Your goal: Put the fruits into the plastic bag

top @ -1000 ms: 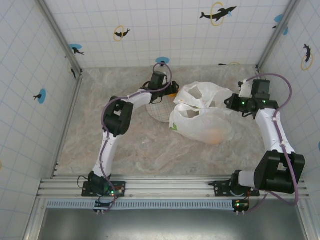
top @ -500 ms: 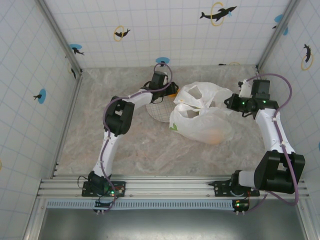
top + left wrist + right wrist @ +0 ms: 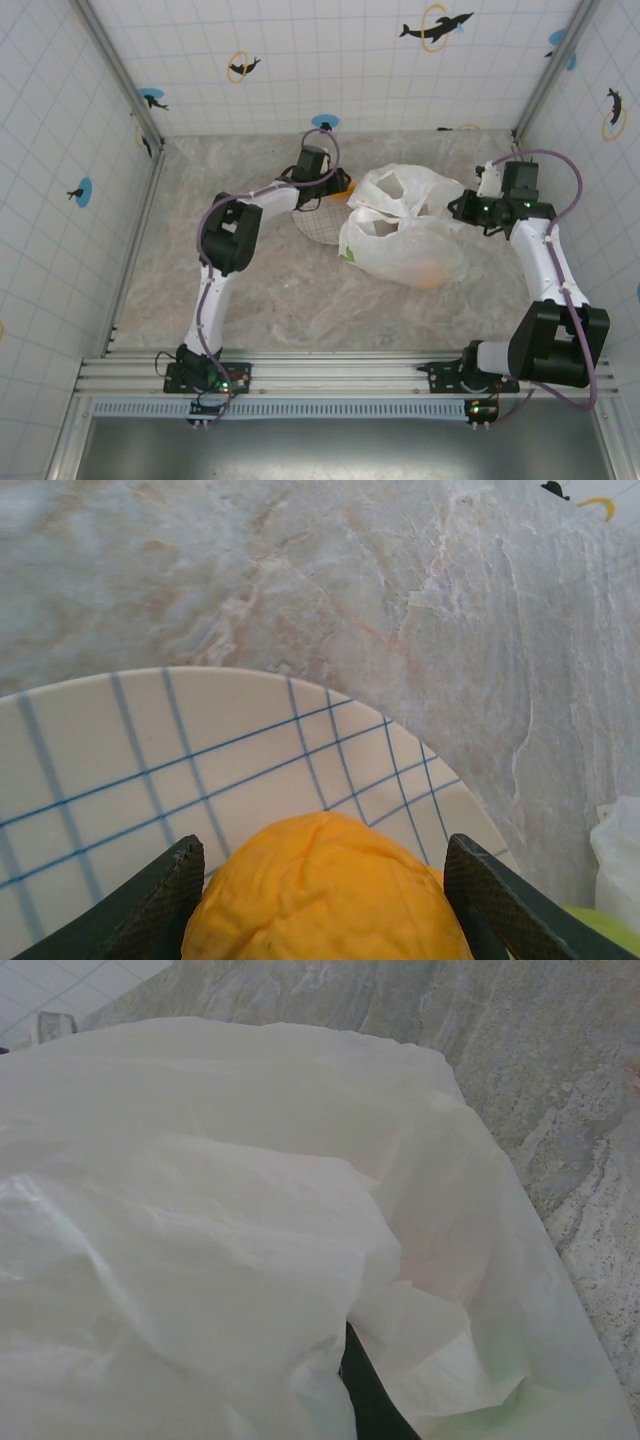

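At the far middle of the tabletop (image 3: 250,290), over the white plate (image 3: 318,228): left hand (image 3: 338,184) closed on a yellow-orange fruit (image 3: 346,183). From the left wrist, two dark fingers (image 3: 165,900) pressed against either flank of that fruit, blue-lined plate beneath. Cannot tell whether resting on the plate or raised just clear of it.

Just to the right of that hand: the plastic bag (image 3: 405,240), crumpled, loop handles toward the far side, meeting the plate's right edge. Near, with nothing in between. Glimpsed at the right margin of the left wrist view too, with what looks like a green fruit (image 3: 600,928) low beside it. Inside the bag, showing through the film toward its near right corner, an orange fruit (image 3: 430,272).

On the bag's right side: right hand (image 3: 465,208), pressed together and pinching the bag's film. From the right wrist, thin white plastic bunched round a dark fingertip (image 3: 365,1400).

Judged as the carrying step for the yellow-orange fruit. Calls for a lift, a short sideways reach to the right, then release over the opening. Left arm the nearer for the fruit, right arm placed to hold the bag up. Slack, partly folded mouth: some risk of dropping onto the film rather than into it.
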Controlling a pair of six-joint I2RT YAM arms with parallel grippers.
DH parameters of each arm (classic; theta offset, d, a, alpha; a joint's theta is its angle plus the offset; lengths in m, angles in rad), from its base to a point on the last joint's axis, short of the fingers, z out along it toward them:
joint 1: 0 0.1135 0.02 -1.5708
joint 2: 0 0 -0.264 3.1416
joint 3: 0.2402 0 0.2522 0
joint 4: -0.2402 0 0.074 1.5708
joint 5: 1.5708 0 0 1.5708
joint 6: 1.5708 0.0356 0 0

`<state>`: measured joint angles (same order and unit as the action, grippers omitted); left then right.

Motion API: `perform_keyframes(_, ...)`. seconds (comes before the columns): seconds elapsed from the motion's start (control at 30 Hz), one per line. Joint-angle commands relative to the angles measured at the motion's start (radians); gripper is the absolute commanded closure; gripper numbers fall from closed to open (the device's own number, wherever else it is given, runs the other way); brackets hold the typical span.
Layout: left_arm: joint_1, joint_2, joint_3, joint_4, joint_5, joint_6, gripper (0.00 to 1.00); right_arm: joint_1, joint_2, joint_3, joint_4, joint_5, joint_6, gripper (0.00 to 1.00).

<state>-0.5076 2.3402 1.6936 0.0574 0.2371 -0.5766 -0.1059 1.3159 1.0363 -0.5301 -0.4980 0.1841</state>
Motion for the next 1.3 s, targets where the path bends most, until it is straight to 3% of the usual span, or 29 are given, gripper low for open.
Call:
perform_keyframes(0.0,0.03,-0.123,-0.061,0.056,-0.025,0.016,0.49,-0.006,-0.021,-0.015,0.021,-0.007,0.005,1.0)
perform_keyframes(0.37,0.061,-0.39,-0.33,0.153,-0.047,0.016,0.5,-0.006,-0.026,-0.017,0.022,-0.01,0.003,1.0)
perform_keyframes(0.57,0.046,-0.567,-0.491,0.208,-0.002,0.007,0.52,-0.006,-0.021,-0.014,0.02,-0.011,0.003,1.0)
perform_keyframes(0.9,-0.072,-0.933,-0.697,0.155,-0.007,0.102,0.52,-0.005,-0.009,-0.007,0.026,-0.016,0.009,1.0)
perform_keyframes(1.27,-0.264,-0.942,-0.662,0.053,-0.086,0.271,0.51,-0.005,-0.016,-0.007,0.021,-0.01,0.006,1.0)
